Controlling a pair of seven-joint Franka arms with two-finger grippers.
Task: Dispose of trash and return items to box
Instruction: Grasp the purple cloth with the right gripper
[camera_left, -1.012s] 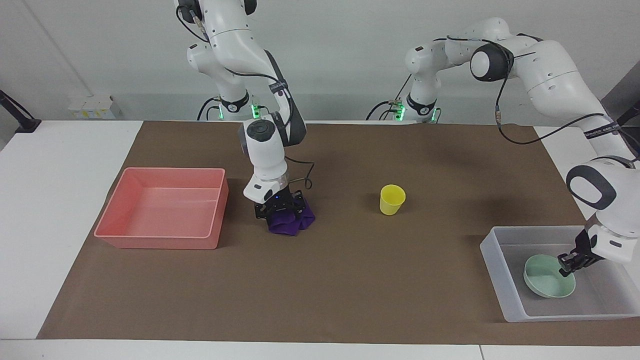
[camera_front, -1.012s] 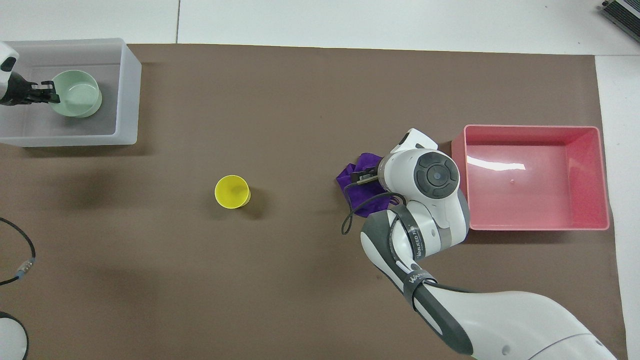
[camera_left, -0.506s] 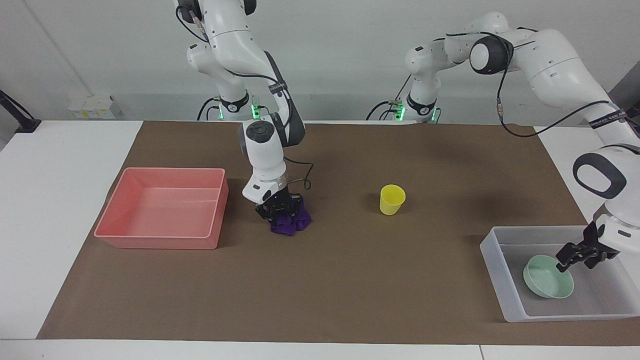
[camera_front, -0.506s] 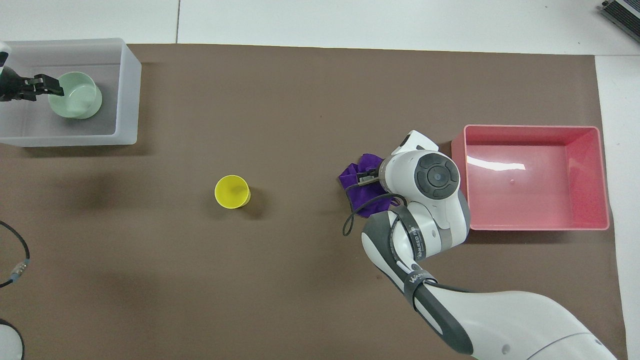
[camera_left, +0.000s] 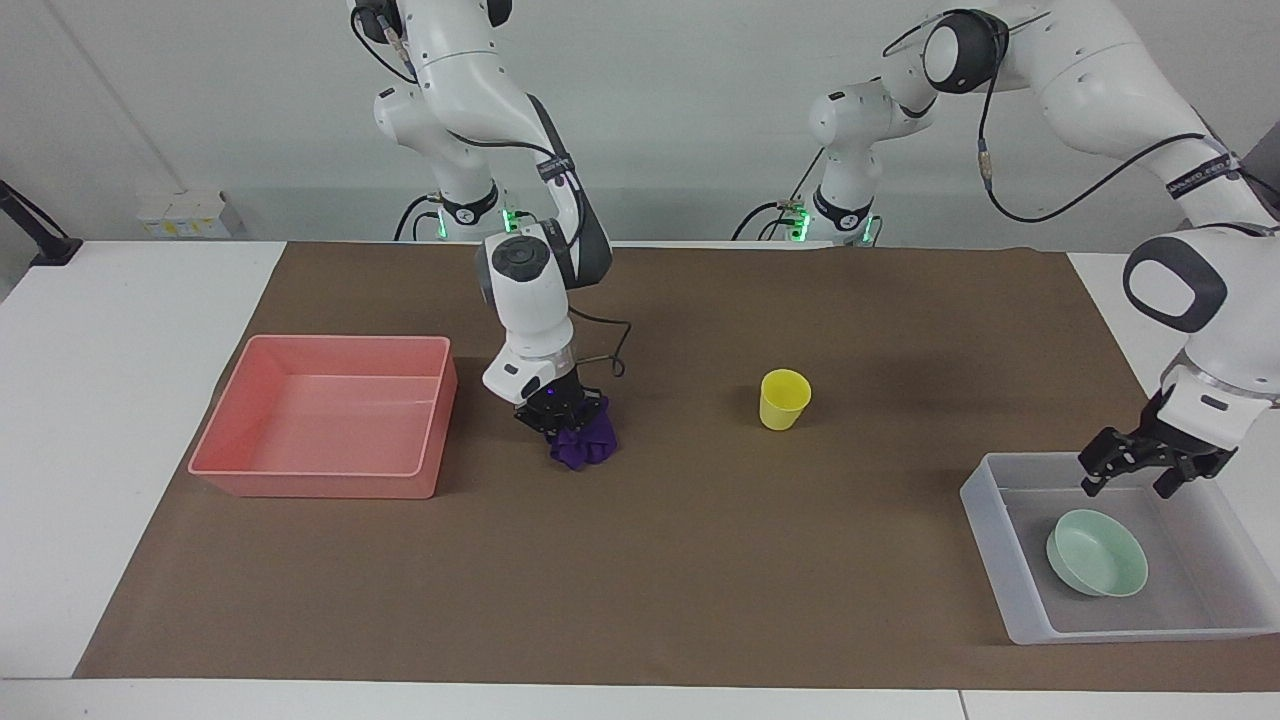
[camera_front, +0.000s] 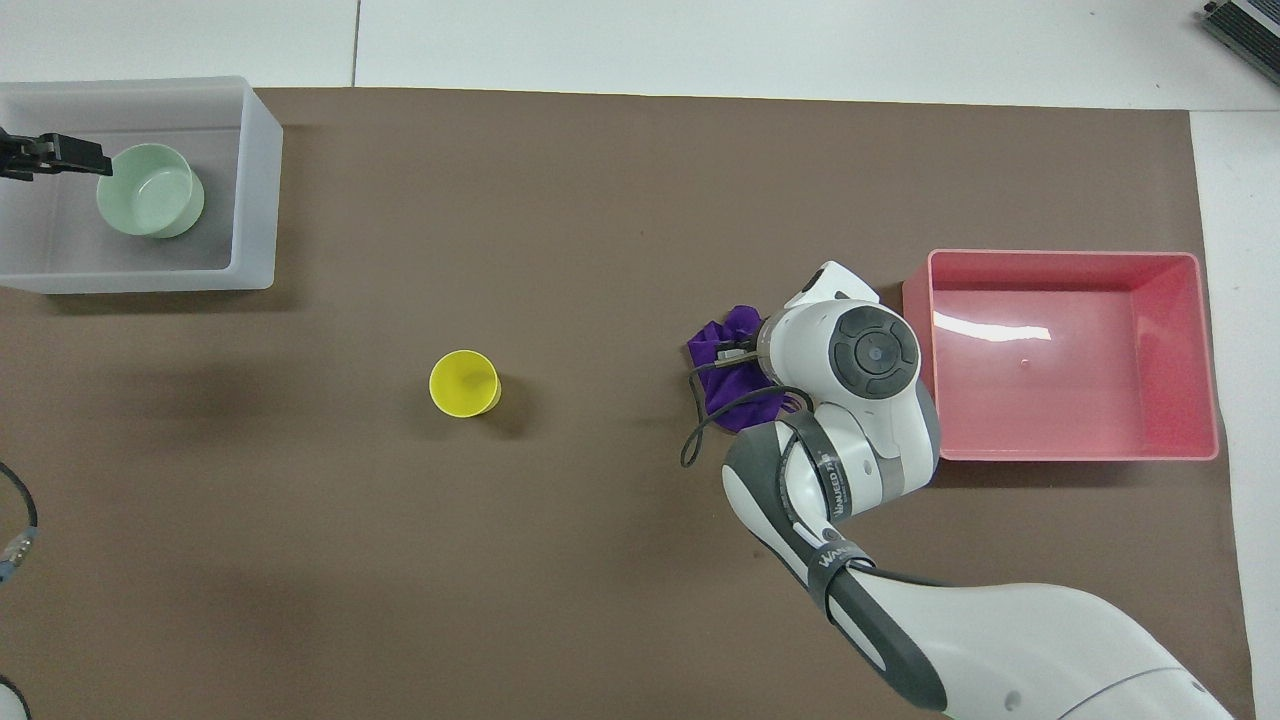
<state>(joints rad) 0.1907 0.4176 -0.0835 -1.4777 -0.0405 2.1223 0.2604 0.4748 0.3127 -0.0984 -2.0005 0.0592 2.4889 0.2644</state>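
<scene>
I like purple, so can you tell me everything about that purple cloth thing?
The cloth is a small deep-purple wad, soft-looking and full of folds. The right gripper is shut on its top, bunching it together, and its bottom hangs just at the brown mat; whether it touches can't be told. It sits beside the pink bin, between that bin and the yellow cup.

Brown mat (camera_left: 700, 560) on white table (camera_left: 90, 420)
</scene>
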